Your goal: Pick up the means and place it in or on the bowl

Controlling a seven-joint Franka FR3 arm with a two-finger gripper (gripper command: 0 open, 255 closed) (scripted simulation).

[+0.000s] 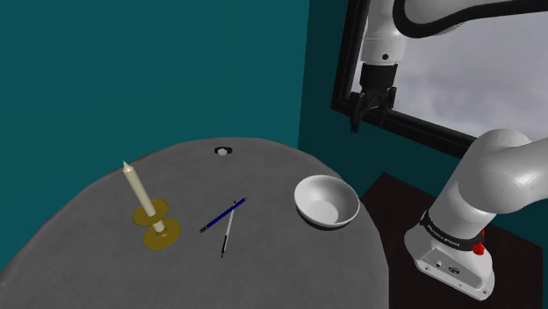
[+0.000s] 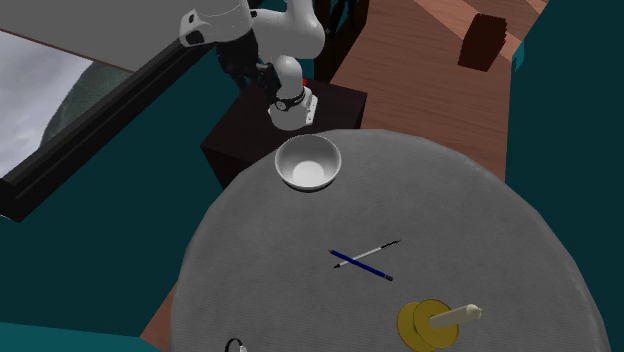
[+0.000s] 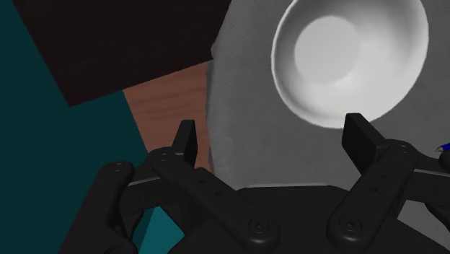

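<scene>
Pens: two slim ones lie crossed on the grey counter (image 1: pixel 105 255), a blue pen (image 1: pixel 222 215) and a white pen (image 1: pixel 227 233), and either could be the task's thing; I can't tell which.
Location: mid-counter, between the candle (image 1: pixel 136 189) in its brass-coloured holder (image 1: pixel 156 226) and the white bowl (image 1: pixel 326 202), apart from both.
Handling: I'd expect it to be light, stiff and thin. It has a round barrel, so it is likely to roll or skid if a finger nudges it sideways, and there is little fragile about it.
Snag: the two pens touch where they cross, so lifting one may drag the other along.
Grip spot: the middle of the barrel looks best, away from the crossing, with the fingers set across the pen's length and brought right down to the counter.
Pincer (image 1: pixel 371 123): released. In the wrist view the black fingers stand wide apart, and nothing is between them (image 3: pixel 272 130).
Arm: raised high, with the hand pointing down in front of the dark window frame (image 1: pixel 413 132), well apart from the pens.
Under the hand: the wrist view looks down on the bowl (image 3: pixel 346 50) and the counter's edge (image 3: pixel 252 130), so the pens lie beyond the bowl from here.
Next call: a long reach out past the bowl, then a descent, I reckon.
</scene>
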